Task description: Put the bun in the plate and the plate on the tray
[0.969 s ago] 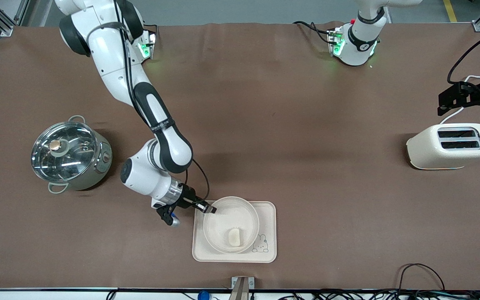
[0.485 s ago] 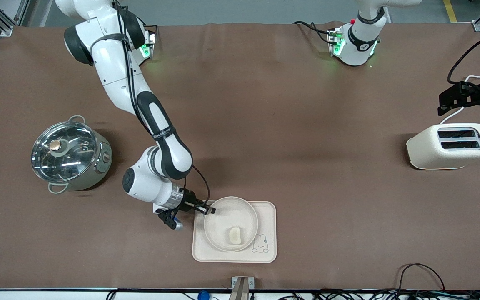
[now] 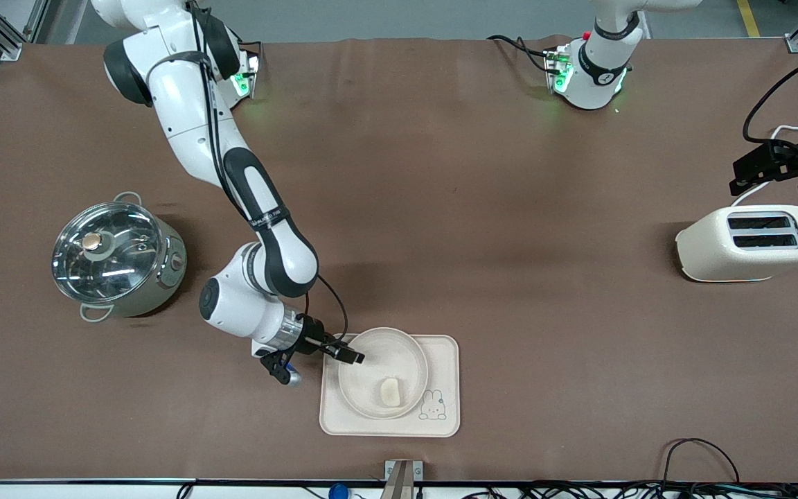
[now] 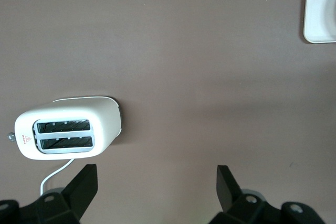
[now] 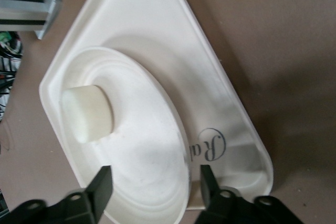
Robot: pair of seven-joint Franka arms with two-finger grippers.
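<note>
The bun [image 3: 390, 392] lies in the round plate [image 3: 399, 353], and the plate rests on the tray [image 3: 444, 360] near the table's front edge. My right gripper [image 3: 350, 357] is open at the plate's rim, on the side toward the right arm's end. In the right wrist view its gripper [image 5: 153, 184] straddles the rim of the plate [image 5: 147, 145], one finger over the dish and one outside, with the bun [image 5: 86, 114] and the tray [image 5: 157, 40] in sight. My left gripper [image 3: 773, 166] waits open and empty over the table beside the toaster; it also shows in the left wrist view [image 4: 156, 187].
A cream toaster [image 3: 749, 242] stands at the left arm's end of the table, also in the left wrist view [image 4: 68, 129]. A steel pot with a glass lid [image 3: 115, 256] stands at the right arm's end. A tray corner [image 4: 320, 19] shows in the left wrist view.
The plate still rests on the tray, with the right gripper opening at its rim. The left gripper has stayed where it was.
</note>
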